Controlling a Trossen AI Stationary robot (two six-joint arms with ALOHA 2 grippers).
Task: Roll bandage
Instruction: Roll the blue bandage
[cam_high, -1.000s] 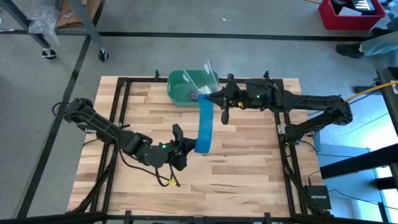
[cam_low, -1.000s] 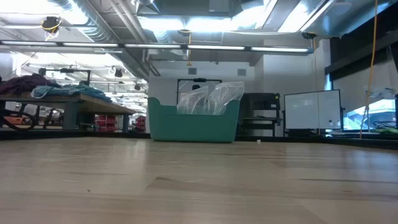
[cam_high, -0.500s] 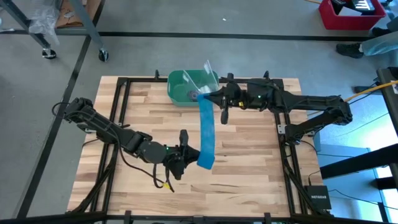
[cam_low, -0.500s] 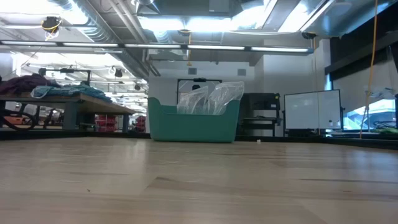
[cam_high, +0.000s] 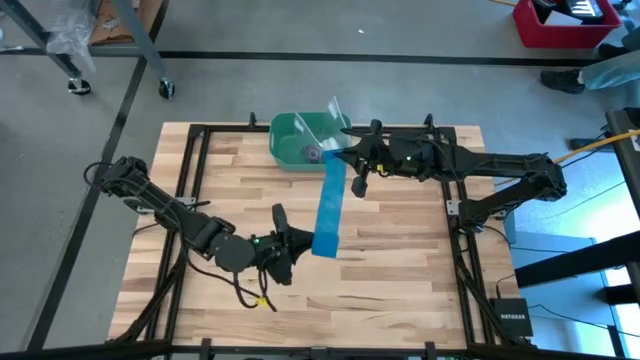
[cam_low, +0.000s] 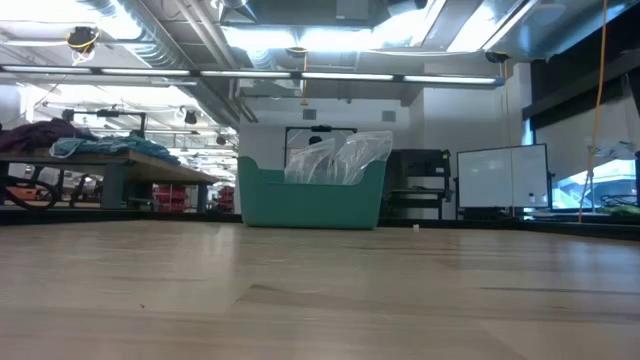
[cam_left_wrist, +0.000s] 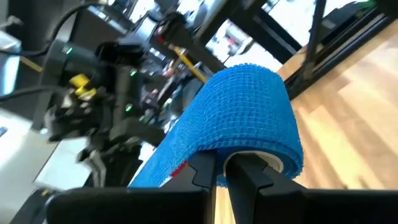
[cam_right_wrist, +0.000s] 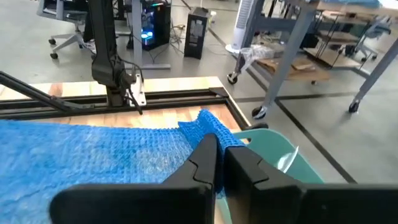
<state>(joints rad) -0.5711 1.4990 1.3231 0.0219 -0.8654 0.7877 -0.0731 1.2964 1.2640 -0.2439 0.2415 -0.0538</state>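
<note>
- From above, a pale wooden tabletop (cam_high: 400, 270) with a black frame fills the middle of the frame, grey floor all around it.
- A bright blue bandage (cam_high: 327, 210) stretches as a flat band from upper centre down toward the middle of the tabletop, held at both ends and lifted off the wood.
- The right gripper (cam_high: 348, 157) comes in from the right side of the frame. Its jaws are pressed together on the upper end of the band, just beside a green bin (cam_high: 285, 135).
- In the right wrist view the blue mesh fabric spreads across the lower left of the frame, its end pinched between the two dark fingers (cam_right_wrist: 202, 155); the bin's pale green rim shows at lower right.
- The left gripper (cam_high: 297, 243) reaches in from the left side of the frame, at centre, and its jaws pinch the lower end of the band.
- In the left wrist view that end curls over the dark fingers (cam_left_wrist: 245, 171) in a loop, with a pale inner layer showing beneath the blue.
- The green bin sits at the top centre edge of the tabletop, with clear plastic (cam_high: 335, 118) standing up from it.
- The level view across the tabletop shows the teal-green bin (cam_low: 310, 195) at centre with the crinkled clear plastic above its rim. Neither arm nor the bandage appears there.
- A red crate (cam_high: 560, 25) sits on the floor at the upper right corner of the overhead frame.
</note>
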